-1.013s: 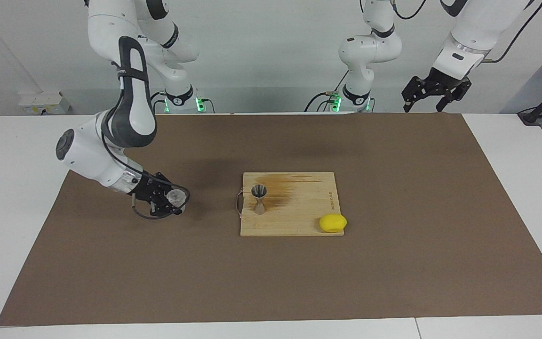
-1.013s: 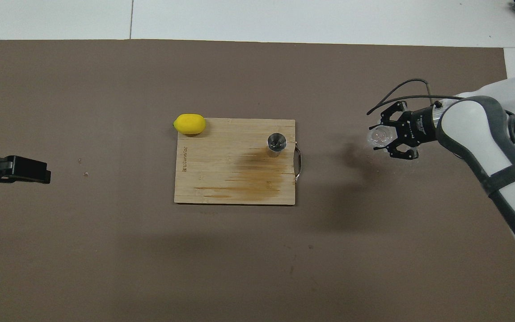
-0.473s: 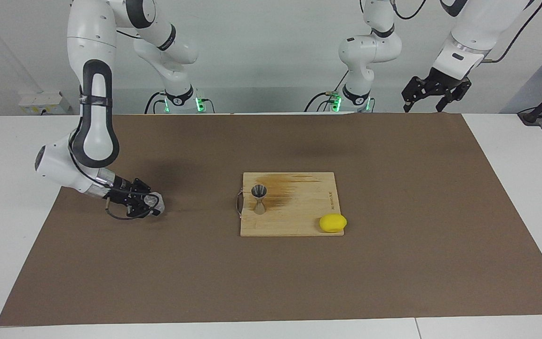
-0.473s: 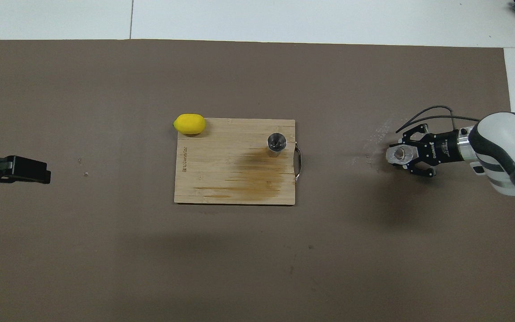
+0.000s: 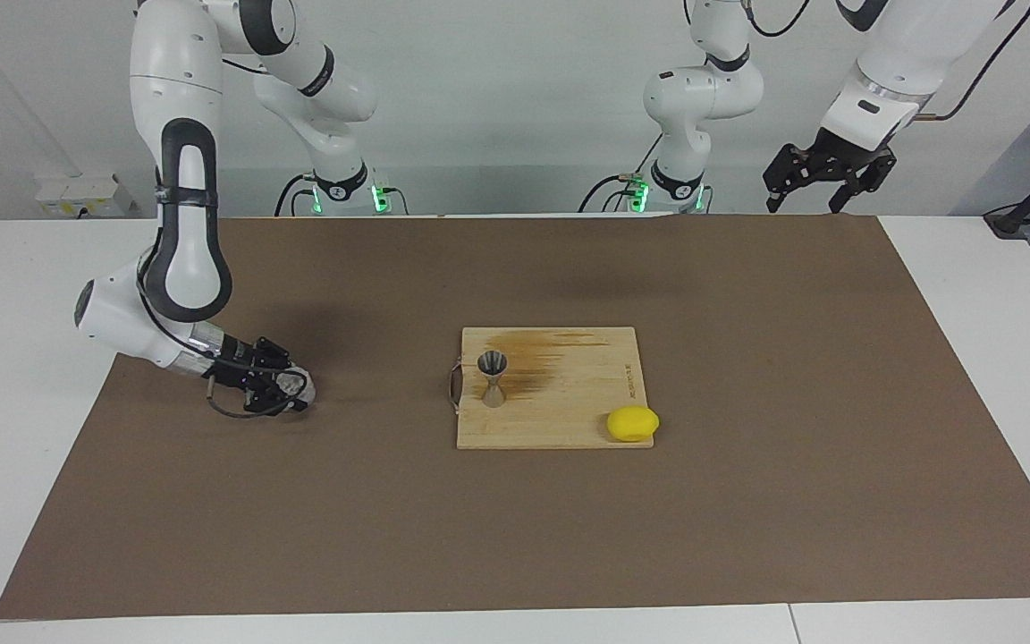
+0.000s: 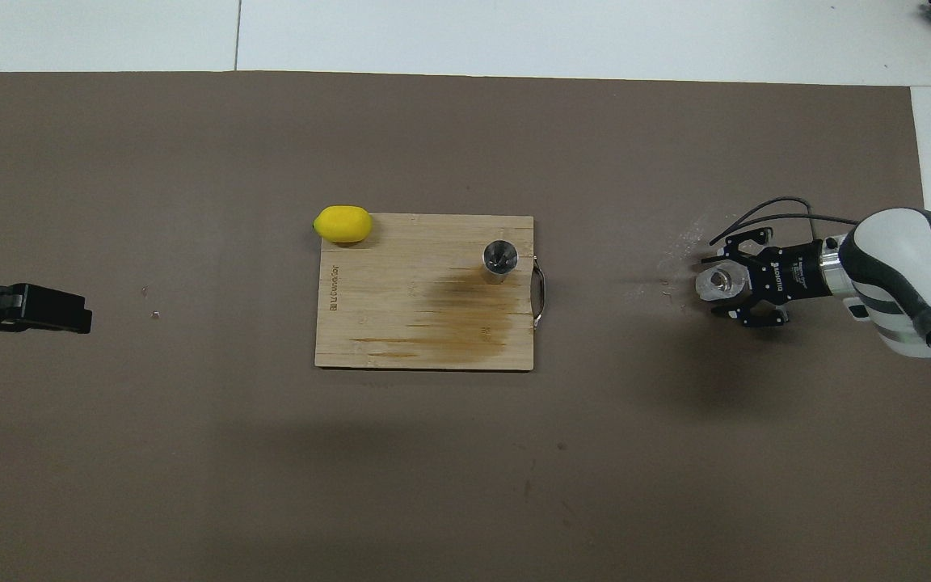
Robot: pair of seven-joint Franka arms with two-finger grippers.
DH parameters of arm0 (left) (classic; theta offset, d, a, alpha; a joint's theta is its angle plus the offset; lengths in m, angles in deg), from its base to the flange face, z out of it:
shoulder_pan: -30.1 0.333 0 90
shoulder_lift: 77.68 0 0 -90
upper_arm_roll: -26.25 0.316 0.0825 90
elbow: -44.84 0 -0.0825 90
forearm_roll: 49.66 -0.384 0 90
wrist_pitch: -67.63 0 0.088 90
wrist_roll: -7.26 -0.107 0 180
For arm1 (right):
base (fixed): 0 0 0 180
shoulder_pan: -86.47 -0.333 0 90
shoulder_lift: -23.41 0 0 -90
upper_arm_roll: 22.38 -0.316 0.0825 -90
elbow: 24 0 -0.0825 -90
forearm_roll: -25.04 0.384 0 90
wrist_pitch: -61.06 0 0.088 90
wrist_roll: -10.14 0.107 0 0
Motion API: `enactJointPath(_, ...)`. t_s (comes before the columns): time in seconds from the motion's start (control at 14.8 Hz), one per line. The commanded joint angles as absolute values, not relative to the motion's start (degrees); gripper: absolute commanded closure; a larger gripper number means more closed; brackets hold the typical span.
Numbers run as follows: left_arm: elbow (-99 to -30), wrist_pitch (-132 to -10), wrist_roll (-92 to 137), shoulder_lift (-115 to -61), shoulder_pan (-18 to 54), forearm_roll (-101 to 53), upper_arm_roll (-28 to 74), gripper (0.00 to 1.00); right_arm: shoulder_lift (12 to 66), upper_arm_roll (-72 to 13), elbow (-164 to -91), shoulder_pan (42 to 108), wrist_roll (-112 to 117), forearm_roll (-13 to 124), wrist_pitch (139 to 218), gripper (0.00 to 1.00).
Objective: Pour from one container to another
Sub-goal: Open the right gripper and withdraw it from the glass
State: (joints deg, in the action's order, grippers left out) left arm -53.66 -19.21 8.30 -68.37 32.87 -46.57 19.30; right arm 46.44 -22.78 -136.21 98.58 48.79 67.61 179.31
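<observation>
The jigger (image 5: pixel 492 378) stands on the board (image 5: pixel 569 411). The lemon (image 5: pixel 632 423) sits at the board's corner. The glass (image 5: pixel 287 386) is toward the right arm's end.

Right tool (image 5: pixel 287 388) low, angled downward; left tool (image 5: pixel 823 186) raised, waiting.

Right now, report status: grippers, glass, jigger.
Right gripper around glass, low at mat. Left gripper waits raised. Jigger upright on board; lemon at corner.
</observation>
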Motion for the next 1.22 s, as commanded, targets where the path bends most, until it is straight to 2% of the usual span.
enactJointPath(0.0, -54.91, -19.47, 10.07, -66.95, 32.65, -46.68, 19.40, 0.00, 43.81, -23.08, -137.46, 98.95, 47.93, 68.81, 180.94, 0.00)
enactJointPath(0.41, -54.91, -18.94, 9.99, -66.95, 32.65, -46.68, 19.40, 0.00, 39.24, -22.73, -137.29, 99.83, 47.58, 61.18, 181.74, 0.00)
enactJointPath(0.61, -54.91, -18.76, 9.99, -66.87, 32.65, -46.68, 19.31, 0.00, 37.66, -22.99, -135.89, 98.87, 47.14, 50.13, 181.82, 0.00)
enactJointPath(0.81, -54.91, -18.76, 9.99, -66.87, 32.65, -46.68, 19.40, 0.00, 36.34, -23.17, -135.88, 93.61, 39.35, 36.51, 181.21, 0.00)
enactJointPath(1.15, -54.91, -18.76, 9.99, -66.87, 32.65, -46.68, 19.40, 0.00, 32.92, -23.17, -136.24, 85.08, 31.85, 26.81, 179.63, 0.00)
